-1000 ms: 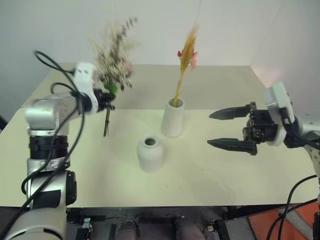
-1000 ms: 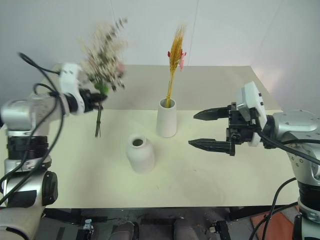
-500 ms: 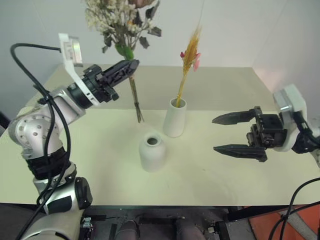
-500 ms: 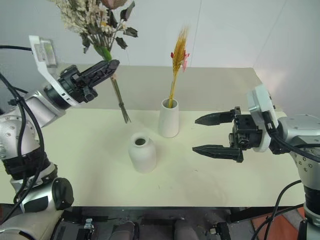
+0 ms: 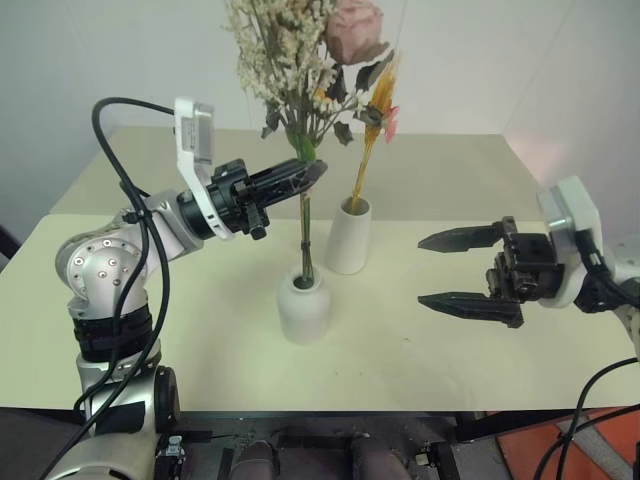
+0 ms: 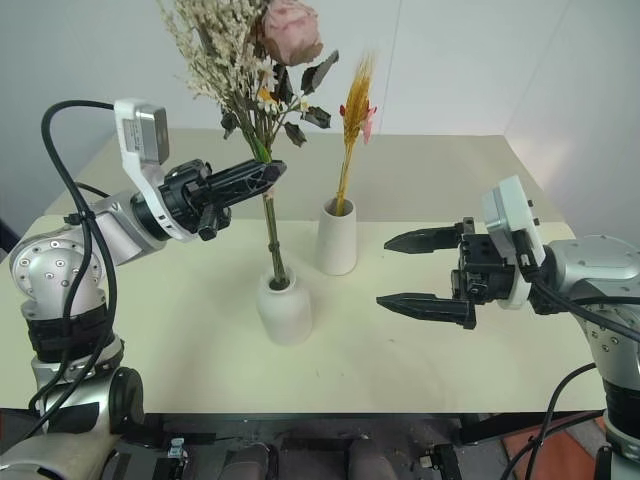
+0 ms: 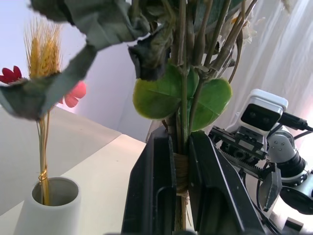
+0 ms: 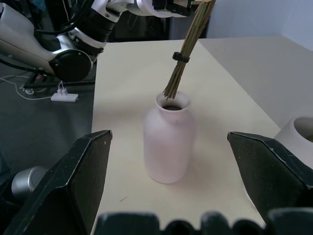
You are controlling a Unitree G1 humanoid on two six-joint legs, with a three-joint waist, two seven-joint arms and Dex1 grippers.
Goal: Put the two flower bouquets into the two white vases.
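I face a pale cream table [image 5: 200,350] that stretches back to a plain white wall [image 5: 100,60]. Soft, even light falls across both. At my lower right, past the table's edge, I see a patch of orange-red floor [image 5: 560,450]. A dark floor [image 8: 29,127] lies beside the table.

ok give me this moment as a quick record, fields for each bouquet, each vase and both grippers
bushy bouquet: upright, clamped at its stems, stem ends right at the mouth of the short vase
slim straw bouquet: standing in the tall vase
short vase: near the front of the table, bushy stems at its opening
tall vase: behind the short one, holds the straw bunch
left gripper: shut on the bushy bouquet, above the short vase
right gripper: open, holding nothing, apart from both vases
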